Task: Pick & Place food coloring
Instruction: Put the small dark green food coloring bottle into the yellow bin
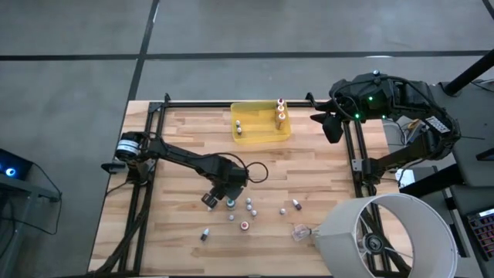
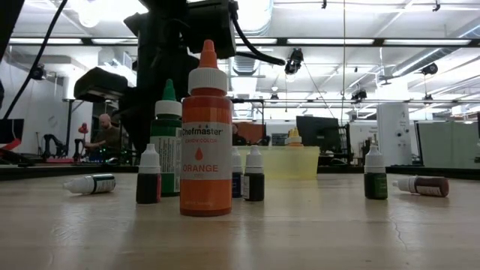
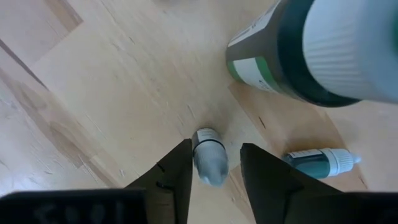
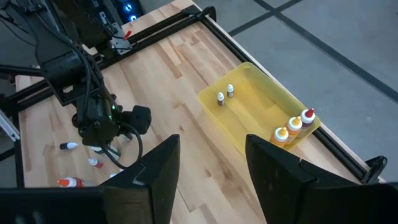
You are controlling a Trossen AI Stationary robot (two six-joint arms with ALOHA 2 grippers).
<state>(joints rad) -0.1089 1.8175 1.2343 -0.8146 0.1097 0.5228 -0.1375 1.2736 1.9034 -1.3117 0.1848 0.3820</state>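
The left gripper (image 3: 214, 171) hangs over the worktop (image 1: 185, 139), jaws half open around a small grey-capped bottle (image 3: 209, 155), not yet pinching. An off-centre squeeze could tip it into neighbouring bottles. The right gripper (image 4: 208, 171) waits, jaws open and empty, beside the yellow tray (image 1: 262, 135).

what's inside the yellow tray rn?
The yellow tray holds two small white-capped bottles near one end and three taller bottles with orange and red caps in a corner. In the high view the taller ones cover the tray floor behind them.
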